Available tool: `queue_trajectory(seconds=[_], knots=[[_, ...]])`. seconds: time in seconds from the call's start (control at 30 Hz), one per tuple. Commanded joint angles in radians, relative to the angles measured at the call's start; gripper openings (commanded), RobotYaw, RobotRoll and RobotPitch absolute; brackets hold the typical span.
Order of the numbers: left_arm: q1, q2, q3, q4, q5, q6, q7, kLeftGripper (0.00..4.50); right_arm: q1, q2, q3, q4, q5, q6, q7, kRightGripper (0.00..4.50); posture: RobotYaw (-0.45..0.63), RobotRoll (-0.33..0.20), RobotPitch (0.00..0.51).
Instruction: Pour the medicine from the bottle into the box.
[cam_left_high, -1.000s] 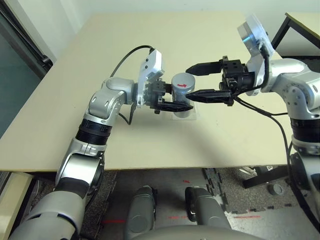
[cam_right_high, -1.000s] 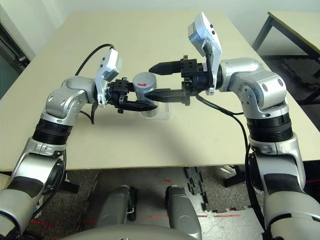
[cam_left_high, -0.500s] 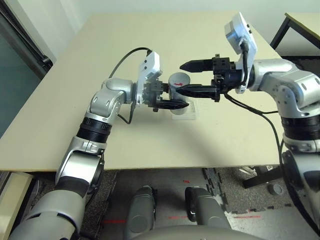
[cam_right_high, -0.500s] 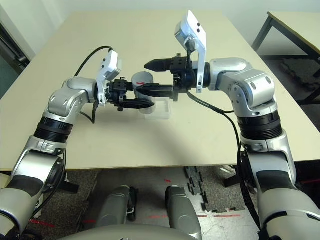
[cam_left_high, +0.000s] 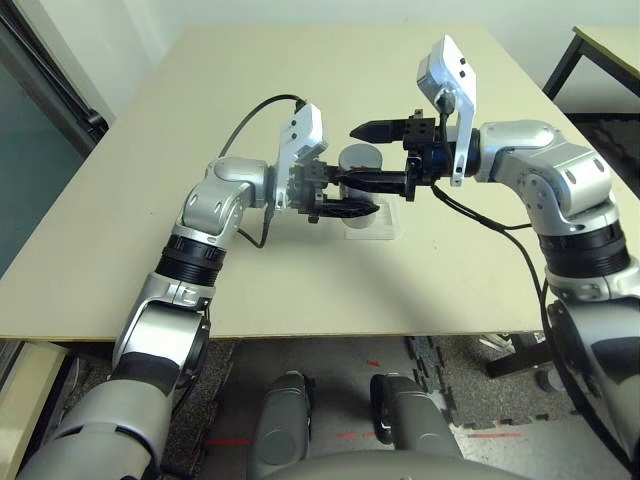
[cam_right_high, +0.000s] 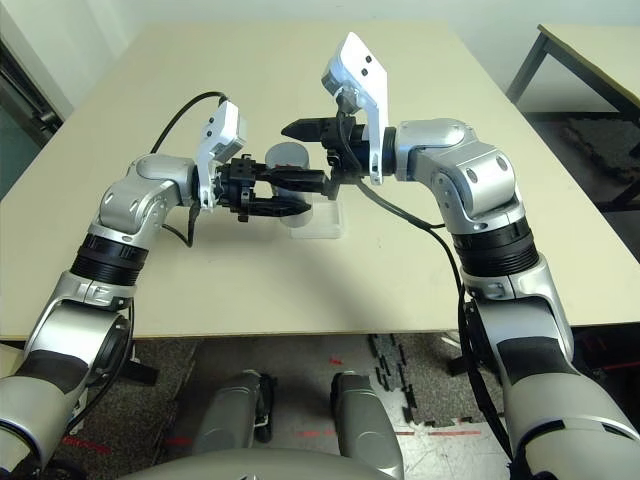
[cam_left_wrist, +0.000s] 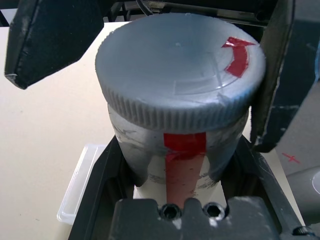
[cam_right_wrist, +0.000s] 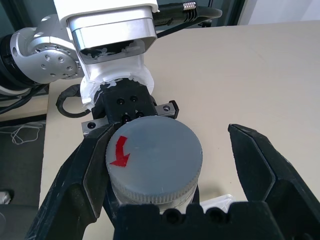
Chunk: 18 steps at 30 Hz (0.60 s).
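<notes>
The silver-grey bottle (cam_left_wrist: 180, 95), capped and upright, is pinched between the fingers of the left gripper (cam_left_wrist: 175, 170) above the table. The right gripper (cam_right_wrist: 160, 175) is spread wide around the grey ribbed cap (cam_right_wrist: 155, 155), which lies nearer one finger. Both forearms reach inward over the table (cam_left_high: 260, 290), the right one extended across from the right side. In the left eye view, a right finger obscures part of the bottle. The clear plastic tray (cam_right_high: 318, 224) sits beside the bottle, partly hidden; its contents cannot be made out.
</notes>
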Motion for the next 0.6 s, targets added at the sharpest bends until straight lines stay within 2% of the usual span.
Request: queue_trajectory(seconds=[0.03,0.6], knots=[[-0.001,0.006,-0.012,0.01,0.006,-0.005,-0.013,2.46,-0.006,-0.015,-0.015,0.018,-0.01,-0.001,-0.008,4.5,0.03,0.0,0.101],[0.01,0.023,-0.006,0.023,0.005,-0.014,-0.01,2.46,0.033,-0.102,-0.079,0.001,0.03,0.018,-0.026,4.5,0.03,0.0,0.095]])
